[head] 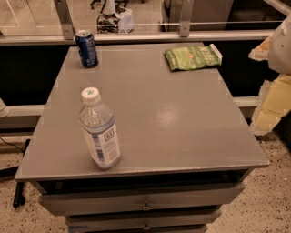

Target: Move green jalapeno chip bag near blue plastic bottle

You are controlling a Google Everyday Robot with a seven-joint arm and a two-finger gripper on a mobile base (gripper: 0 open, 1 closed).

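**Bag and bottle on opposite corners, gripper off to the right**

Green jalapeno chip bag (193,57), small, flat and crinkly, with white lettering and a white strip on its right end: lies flat at the far right corner of the grey rectangular table top (182,127), close to the far edge. Nothing is touching it

Blue plastic bottle (98,129), clear, with a white screw cap and a white and pale blue label: stands upright near the front left edge of the same top. It is well apart from the bag, roughly diagonal across the surface, with bare table between them

Dark blue metal soda can (87,48) with a silver top: upright at the far left corner, behind the bottle and apart from it, about level with the bag in depth

Gripper (272,102): pale cream and yellowish shape at the right edge of view, partly cut off by the frame. It sits beside the table's right side, off the top, nearer the bag than the bottle, and apart from the bag. Released or clenched: released

Under the top: grey drawer fronts (145,205) with small round knobs. Speckled floor (268,200) to the right. Behind the table: glass panels (136,13) between metal posts
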